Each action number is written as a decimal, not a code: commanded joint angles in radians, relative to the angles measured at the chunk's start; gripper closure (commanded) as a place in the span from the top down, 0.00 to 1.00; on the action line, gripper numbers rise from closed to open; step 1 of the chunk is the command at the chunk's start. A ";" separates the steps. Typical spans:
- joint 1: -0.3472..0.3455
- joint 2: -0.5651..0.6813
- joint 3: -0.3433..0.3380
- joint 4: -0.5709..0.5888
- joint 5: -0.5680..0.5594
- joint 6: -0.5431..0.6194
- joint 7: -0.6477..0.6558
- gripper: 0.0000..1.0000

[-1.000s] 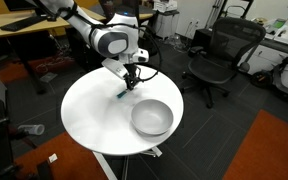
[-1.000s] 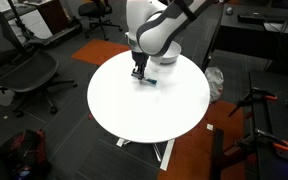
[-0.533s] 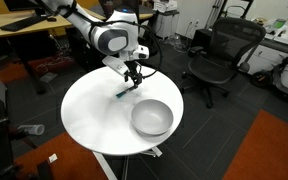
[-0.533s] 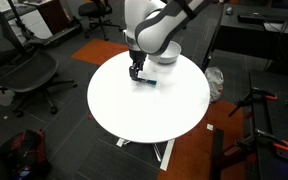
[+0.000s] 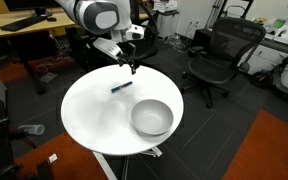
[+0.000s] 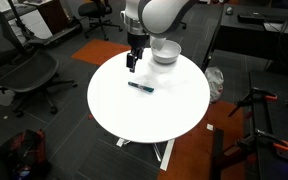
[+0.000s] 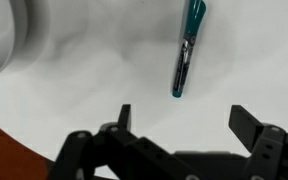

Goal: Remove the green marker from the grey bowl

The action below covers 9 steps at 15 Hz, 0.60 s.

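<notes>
The green marker (image 5: pixel 121 87) (image 6: pixel 140 87) lies flat on the round white table (image 5: pixel 94 120) (image 6: pixel 144 115), outside the grey bowl (image 5: pixel 152 117) (image 6: pixel 165 52) and a short way from it. My gripper (image 5: pixel 131 66) (image 6: pixel 132 63) hangs open above the marker, well clear of it, with nothing held. In the wrist view the marker (image 7: pixel 188 50) lies lengthwise on the white surface, straight ahead of the gap between the spread jaws of the gripper (image 7: pixel 184 118). A slice of the bowl (image 7: pixel 4 40) shows at the upper left.
Black office chairs (image 5: pixel 216 55) (image 6: pixel 24 75) stand around the table. A wooden desk (image 5: pixel 24 25) sits behind the arm. Orange carpet (image 5: pixel 274 150) and tripod legs (image 6: pixel 259 110) are on the floor nearby.
The gripper has opened and let go of the marker, which now rests on the table. The arm has lifted up and away from the tabletop.
</notes>
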 commanded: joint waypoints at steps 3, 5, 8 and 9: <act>0.029 -0.254 0.004 -0.235 -0.014 -0.027 0.036 1.00; 0.035 -0.320 0.008 -0.292 -0.017 -0.025 0.036 1.00; 0.040 -0.396 0.004 -0.350 -0.028 -0.024 0.043 1.00; 0.041 -0.415 0.001 -0.363 -0.035 -0.029 0.047 1.00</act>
